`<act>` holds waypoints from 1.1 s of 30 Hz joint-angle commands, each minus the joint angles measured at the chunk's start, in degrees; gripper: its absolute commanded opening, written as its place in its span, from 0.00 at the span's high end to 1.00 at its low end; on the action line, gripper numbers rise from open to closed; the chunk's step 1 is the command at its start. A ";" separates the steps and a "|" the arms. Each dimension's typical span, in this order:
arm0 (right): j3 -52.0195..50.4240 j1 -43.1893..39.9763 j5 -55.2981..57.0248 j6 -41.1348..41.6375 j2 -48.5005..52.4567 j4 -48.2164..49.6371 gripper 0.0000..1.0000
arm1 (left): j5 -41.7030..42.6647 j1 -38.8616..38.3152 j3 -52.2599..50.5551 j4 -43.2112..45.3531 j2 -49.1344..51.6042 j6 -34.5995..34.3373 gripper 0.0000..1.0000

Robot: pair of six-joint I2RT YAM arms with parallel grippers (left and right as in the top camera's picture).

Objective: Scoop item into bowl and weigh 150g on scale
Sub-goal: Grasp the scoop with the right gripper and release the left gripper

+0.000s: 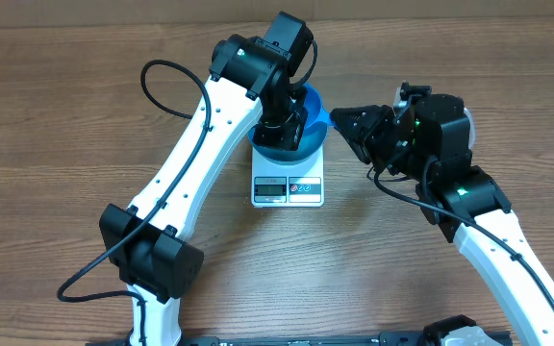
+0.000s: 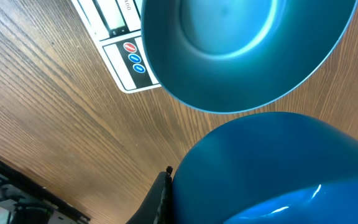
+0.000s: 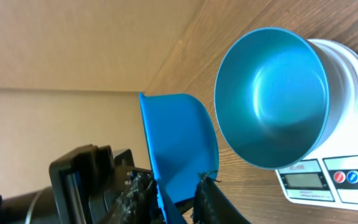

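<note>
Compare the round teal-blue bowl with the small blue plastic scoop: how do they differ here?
The round teal-blue bowl stands on the white square scale; the small blue plastic scoop is held over it by the left gripper. The bowl is wider and glossy teal; the scoop is narrower and brighter blue. Both look empty.

The wood-grain table [image 1: 65,115] carries the white scale [image 1: 289,189] near its middle, display strip facing front.
</note>
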 commanded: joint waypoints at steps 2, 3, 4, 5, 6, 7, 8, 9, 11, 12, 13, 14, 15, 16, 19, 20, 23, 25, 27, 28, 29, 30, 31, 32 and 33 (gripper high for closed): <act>1.14 0.22 1.68 1.01 0.28 0.39 0.83 | -2.45 -0.15 1.18 -0.15 -1.60 -3.15 0.96; 1.14 0.22 1.88 0.98 0.28 0.37 0.84 | -2.32 -0.15 1.18 -0.11 -1.62 -3.15 0.96; 1.14 0.22 2.05 0.98 0.28 0.37 0.86 | -2.25 -0.15 1.18 -0.11 -1.60 -3.15 0.96; 1.14 0.22 2.12 0.98 0.28 0.37 0.87 | -2.23 -0.15 1.18 -0.13 -1.62 -3.13 0.96; 1.14 0.22 2.16 0.98 0.28 0.37 0.89 | -2.25 -0.15 1.18 -0.15 -1.60 -3.13 0.95; 1.14 0.22 2.34 0.98 0.28 0.37 0.90 | -2.32 -0.15 1.18 -0.15 -1.60 -3.13 0.96; 1.14 0.22 2.51 0.98 0.28 0.37 0.90 | -2.34 -0.15 1.18 -0.15 -1.62 -3.13 0.96; 1.14 0.22 2.51 0.98 0.28 0.37 0.91 | -2.32 -0.15 1.18 -0.15 -1.60 -3.13 0.96; 1.14 0.22 2.51 0.98 0.28 0.37 0.91 | -2.32 -0.15 1.18 -0.15 -1.62 -3.10 0.95; 1.14 0.22 2.49 0.98 0.28 0.37 0.91 | -2.34 -0.15 1.18 -0.15 -1.62 -3.10 0.96; 1.14 0.22 2.49 0.98 0.28 0.35 0.91 | -2.36 -0.15 1.18 -0.13 -1.60 -3.10 0.96; 1.14 0.22 2.49 0.98 0.28 0.37 0.92 | -2.36 -0.15 1.18 -0.11 -1.60 -3.13 0.96; 1.14 0.22 2.49 0.98 0.28 0.37 0.93 | -2.34 -0.15 1.18 -0.11 -1.60 -3.13 0.96; 1.14 0.22 2.49 0.98 0.28 0.37 0.94 | -2.34 -0.15 1.18 -0.11 -1.60 -3.13 0.96; 1.14 0.22 2.49 0.98 0.28 0.35 0.96 | -2.34 -0.13 1.18 -0.13 -1.62 -3.10 0.96; 1.14 0.22 2.49 0.98 0.28 0.35 0.96 | -2.32 -0.09 1.18 -0.13 -1.60 -3.10 0.95; 1.14 0.22 2.51 0.98 0.28 0.35 0.96 | -2.32 -0.11 1.18 -0.07 -1.60 -2.89 0.92; 1.14 0.22 2.58 0.98 0.28 0.35 0.96 | -2.34 -0.09 1.18 -0.04 -1.60 -2.89 0.75; 1.14 0.22 2.71 0.98 0.28 0.35 0.96 | -2.29 -0.04 1.18 -0.04 -1.62 -2.86 0.42; 1.14 0.22 2.71 0.98 0.28 0.35 0.96 | -2.25 0.04 1.18 -0.07 -1.60 -2.69 0.32; 1.14 0.22 2.71 0.98 0.28 0.35 0.96 | -2.25 0.09 1.18 0.00 -1.60 -2.16 0.21; 1.14 0.22 2.71 0.98 0.28 0.35 0.96 | -2.23 0.17 1.18 0.11 -1.60 -1.49 0.12; 1.14 0.22 2.71 0.98 0.28 0.35 0.96 | -2.21 0.20 1.18 0.09 -1.62 -1.36 0.06; 1.14 0.22 2.71 0.98 0.28 0.35 0.96 | -2.19 0.22 1.18 0.09 -1.62 -1.36 0.00; 1.14 0.22 2.71 0.98 0.28 0.35 0.96 | -2.16 0.24 1.18 0.11 -1.62 -1.36 0.00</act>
